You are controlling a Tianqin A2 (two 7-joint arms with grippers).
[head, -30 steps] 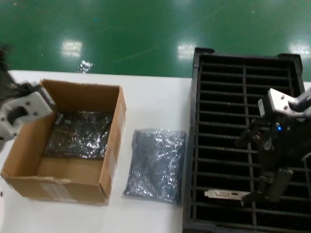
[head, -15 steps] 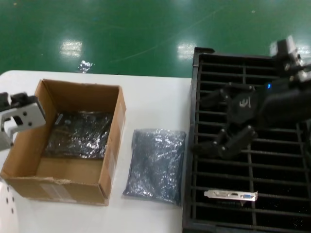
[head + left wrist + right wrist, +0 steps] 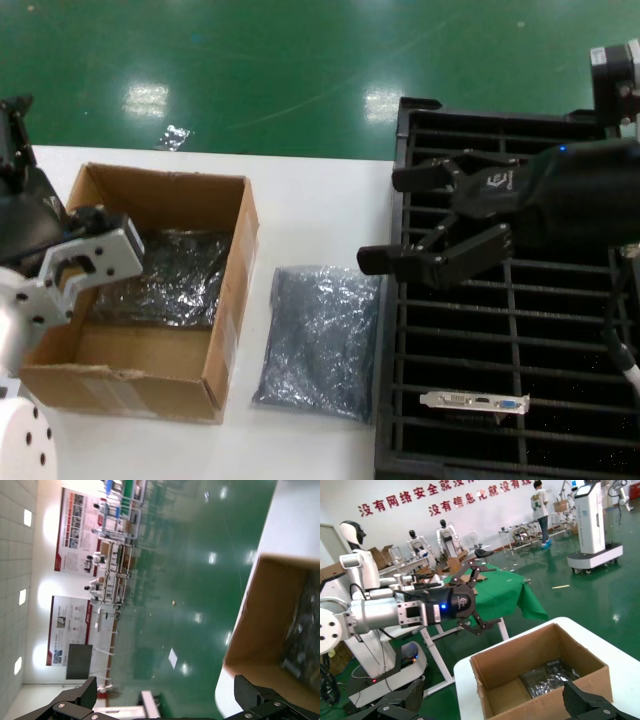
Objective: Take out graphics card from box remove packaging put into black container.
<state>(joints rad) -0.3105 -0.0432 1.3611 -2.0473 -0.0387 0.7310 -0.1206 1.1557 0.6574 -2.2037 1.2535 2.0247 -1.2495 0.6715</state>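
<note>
Right hand (image 3: 415,225): you are carrying it empty, fingers spread open, over the far-left part of the black container (image 3: 600,330); a second ago it was low at the card, so the release is done.
Graphics card (image 3: 475,402): lying in a slot well below and nearer you than the right hand, silver bracket showing, nothing touching it.
Packaging (image 3: 322,338): one emptied bag is lying flat on the table (image 3: 320,205), just beside the container, below-left of the right hand.
Left hand (image 3: 85,265): you are bringing it in over the box (image 3: 150,370) from its left wall; fingers look open, nothing held. It has moved inward since a second ago.
Box contents: another bagged item (image 3: 170,275) is lying just right of the left hand.
Meaning: one card appears placed; you are likely starting the next pick.
Watch: the crinkly bag may slip in a shallow grip.
</note>
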